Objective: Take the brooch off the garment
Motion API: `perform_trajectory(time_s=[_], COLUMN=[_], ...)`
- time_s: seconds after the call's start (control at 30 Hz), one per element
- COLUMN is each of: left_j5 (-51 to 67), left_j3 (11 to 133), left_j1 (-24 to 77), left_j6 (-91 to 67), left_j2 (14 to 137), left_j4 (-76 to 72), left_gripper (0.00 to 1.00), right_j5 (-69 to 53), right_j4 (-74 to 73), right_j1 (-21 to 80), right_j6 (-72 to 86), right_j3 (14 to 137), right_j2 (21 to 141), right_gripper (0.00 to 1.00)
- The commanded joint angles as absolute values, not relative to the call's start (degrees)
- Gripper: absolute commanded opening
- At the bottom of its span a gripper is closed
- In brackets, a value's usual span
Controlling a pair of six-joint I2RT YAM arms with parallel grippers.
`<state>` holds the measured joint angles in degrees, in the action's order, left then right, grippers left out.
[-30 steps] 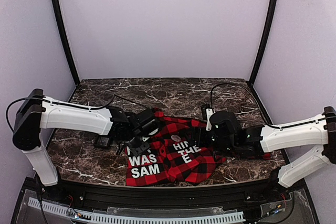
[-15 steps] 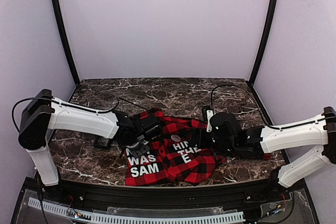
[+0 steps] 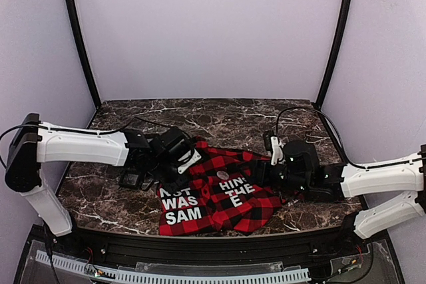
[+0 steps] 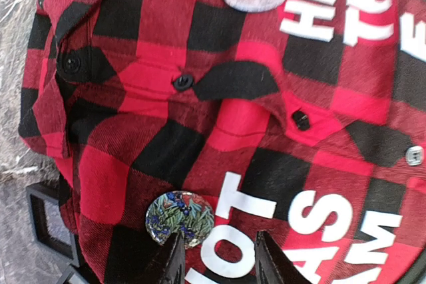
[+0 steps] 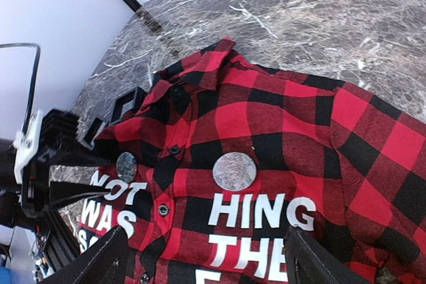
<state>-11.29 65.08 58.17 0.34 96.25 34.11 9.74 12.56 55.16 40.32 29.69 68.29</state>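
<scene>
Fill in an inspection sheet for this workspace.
Surface: dark marbled table, no spills seen.
Job's things: garment lies rumpled; brooch sits on it above the HING lettering.
Clutter: black square frames at the garment's left edge; floral disc by NOT.
Claws: left claw apart, beside the floral disc; right claw wide open, empty.
Cables: black cables loop off the arms.
Surroundings: plain pale walls, black corner posts.

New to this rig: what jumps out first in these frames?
The red-and-black plaid garment with white block letters, spread near the front of the marble table. A pale grey round brooch sits on it above the HING lettering. A floral disc lies beside the NOT lettering, right at the open left gripper.
</scene>
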Motion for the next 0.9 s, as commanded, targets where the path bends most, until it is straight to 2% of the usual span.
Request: perform_trajectory(time_s=[0.0, 0.17, 0.27, 0.43, 0.6, 0.87], left_j5=[4.2, 2.4, 2.4, 7.8, 14.7, 15.4], left_j3=[64.6, 62.7, 61.4, 61.4, 61.6, 64.8], left_j1=[54.1, 51.6, 48.7, 41.9, 37.8, 37.2], left_j6=[1.2, 0.4, -2.0, -5.4, -9.4, -9.3], left_j2=[92.5, 90.2, 86.9, 83.2, 85.7, 91.1], left_j4=[32.7, 30.2, 28.7, 26.9, 27.8, 33.2], left_gripper=[0.38, 0.42, 0.44, 0.51, 0.57, 0.65], right_j5=[1.8, 0.4, -5.0, -10.8, -13.3, -19.4], right_j4=[18.6, 17.2, 18.7, 23.4, 24.0, 24.2], right_j1=[54.8, 54.8, 55.0, 56.8, 58.4, 58.7], right_j6=[36.0, 37.0, 37.2, 38.6, 39.6, 43.0], right_j3=[29.2, 31.5, 33.7, 39.1, 46.6, 56.0], right_j2=[67.4, 70.2, 74.3, 82.8, 92.7, 105.0], right_gripper=[0.80, 0.76, 0.64, 0.58, 0.53, 0.46])
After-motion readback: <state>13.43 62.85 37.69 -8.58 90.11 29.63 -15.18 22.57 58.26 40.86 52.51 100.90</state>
